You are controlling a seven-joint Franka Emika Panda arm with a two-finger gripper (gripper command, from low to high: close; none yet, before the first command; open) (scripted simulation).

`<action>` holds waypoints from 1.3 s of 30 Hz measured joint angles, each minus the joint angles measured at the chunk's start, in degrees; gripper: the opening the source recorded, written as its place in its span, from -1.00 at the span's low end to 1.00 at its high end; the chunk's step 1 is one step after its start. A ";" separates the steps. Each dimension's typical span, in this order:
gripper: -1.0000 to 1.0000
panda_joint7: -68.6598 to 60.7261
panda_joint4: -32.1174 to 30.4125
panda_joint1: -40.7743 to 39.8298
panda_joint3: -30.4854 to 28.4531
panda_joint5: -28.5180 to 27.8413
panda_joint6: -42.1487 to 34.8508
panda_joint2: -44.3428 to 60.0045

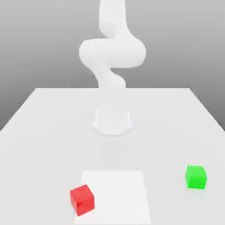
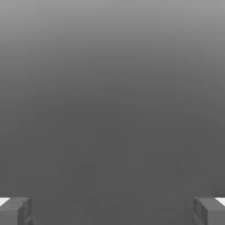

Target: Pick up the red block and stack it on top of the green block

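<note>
Red block (image 1: pixel 82 199), green block (image 1: pixel 196 177), seemingly unlabelled.

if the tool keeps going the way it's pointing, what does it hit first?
Nothing, as far as the hand view shows: the tool is open, fingertips wide apart, with plain grey backdrop ahead. The red block and green block sit on the table, apparently off that line.

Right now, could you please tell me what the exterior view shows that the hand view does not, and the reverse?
Exterior view: the red block at the left edge of a white square on the table, the green block apart from it toward the exterior view's right, and the arm rising from its base.

Hand view: the gripper with its two fingertips wide apart, nothing between them, against plain grey.

Shared: just the grey backdrop; neither block is held.
</note>
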 joint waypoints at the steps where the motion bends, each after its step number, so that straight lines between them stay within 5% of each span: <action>1: 0.00 -1.99 -0.59 0.74 -1.09 0.41 0.94 2.26; 16: 0.00 -30.40 -8.80 7.09 -12.42 7.22 13.97 33.71; 24: 0.00 -41.69 -12.92 4.91 -13.27 6.39 21.52 49.58; 28: 0.00 -45.80 -12.00 2.17 -9.79 10.68 27.82 57.79; 29: -1.00 -46.72 -11.67 1.10 -8.47 11.89 29.50 59.87; 39: -1.00 -44.33 -12.44 2.44 -10.47 8.62 25.89 55.44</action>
